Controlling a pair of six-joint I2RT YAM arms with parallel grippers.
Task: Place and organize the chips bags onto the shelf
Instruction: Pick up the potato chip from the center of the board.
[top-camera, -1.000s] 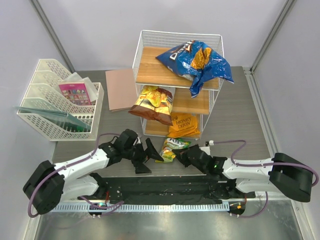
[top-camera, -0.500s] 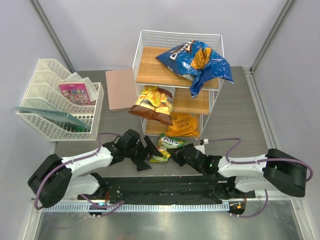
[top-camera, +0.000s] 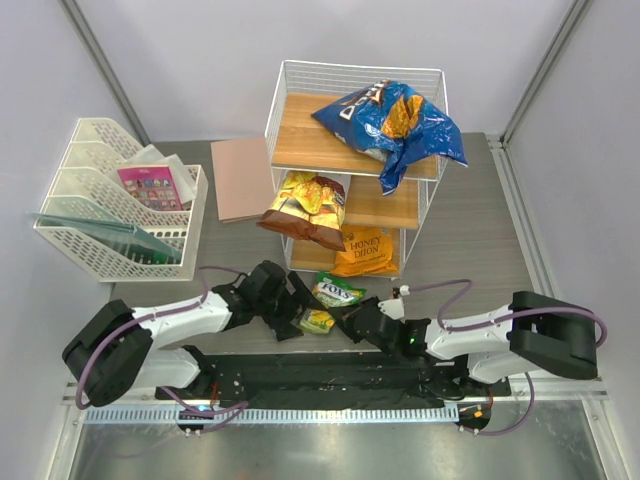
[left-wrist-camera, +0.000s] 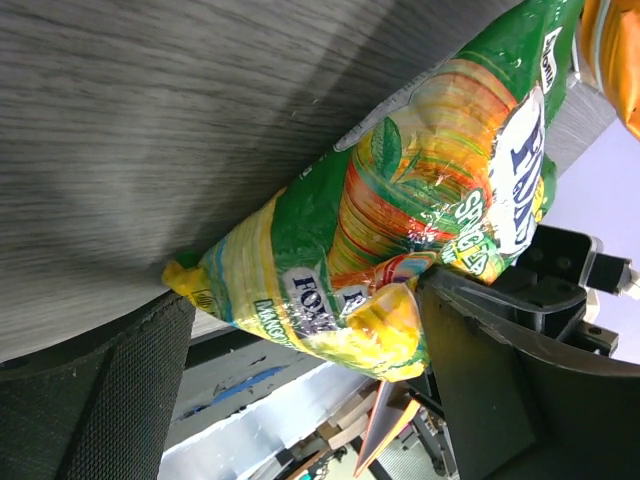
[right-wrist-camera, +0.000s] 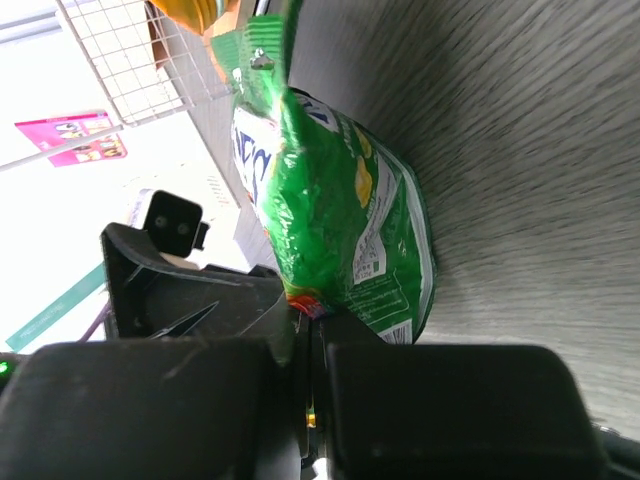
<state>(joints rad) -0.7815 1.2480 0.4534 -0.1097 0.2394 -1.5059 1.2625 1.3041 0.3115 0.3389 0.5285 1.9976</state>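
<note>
Before me a grey wood-grain table (top-camera: 470, 240) sits between pale lilac walls (top-camera: 180, 60) with 2 slanted metal posts (top-camera: 100, 60); a white mesh tray (top-camera: 100, 255) stands at my left.

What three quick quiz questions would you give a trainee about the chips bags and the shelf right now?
1. True or false: the blue Doritos bag lies on the bottom board of the shelf.
2. Which fingers are pinched shut on the small green bag? A: left fingers. B: right fingers. C: both.
3. Name the bag on the shelf's lowest board.

Key:
1. False; it lies on the top board, partly hanging over the right edge.
2. B.
3. The orange Honey Dijon bag.
</note>
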